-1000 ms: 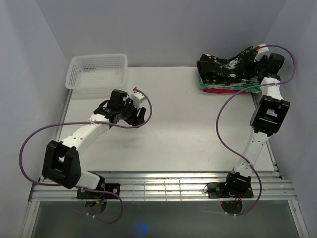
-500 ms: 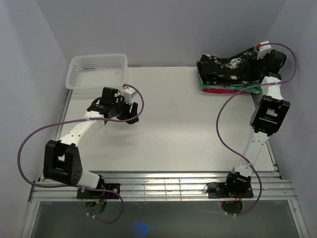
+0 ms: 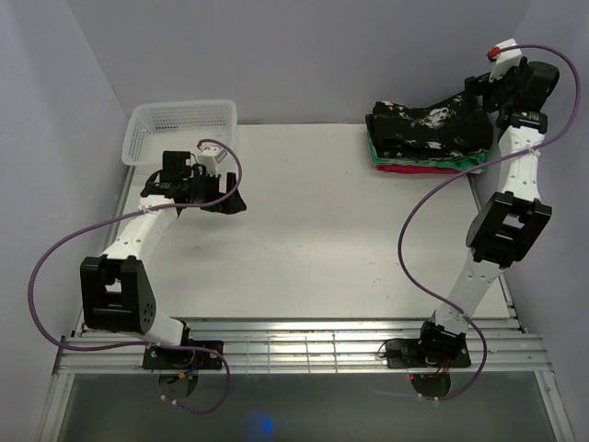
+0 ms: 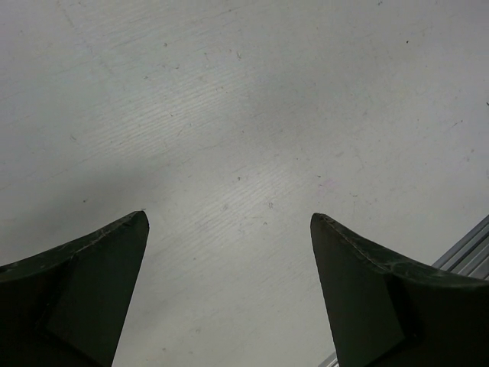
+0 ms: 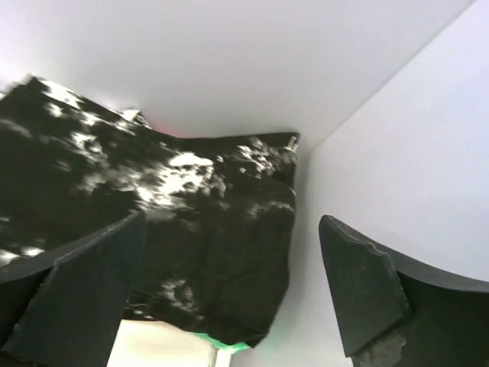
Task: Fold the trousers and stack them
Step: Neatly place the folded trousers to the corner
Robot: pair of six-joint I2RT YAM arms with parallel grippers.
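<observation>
The trousers (image 3: 425, 124), black with white splotches, lie folded on top of a stack of cloths at the back right of the table (image 3: 322, 239). My right gripper (image 3: 479, 89) hovers just above and to the right of them, open and empty. In the right wrist view the trousers (image 5: 191, 222) fill the space below the spread fingers of the gripper (image 5: 233, 216), apart from them. My left gripper (image 3: 230, 195) is open over bare table at the left, below the basket; the left wrist view shows only tabletop between the fingers of the gripper (image 4: 229, 215).
Under the trousers lie a green cloth (image 3: 467, 162) and a red cloth (image 3: 405, 168). A white mesh basket (image 3: 179, 129) stands at the back left. The right wall (image 5: 412, 153) is close beside the stack. A slatted rail (image 3: 322, 345) runs along the near edge.
My right gripper opened, let go of the trousers and lifted up and away to the right. The left arm swung left toward the basket and its jaws spread wider.
</observation>
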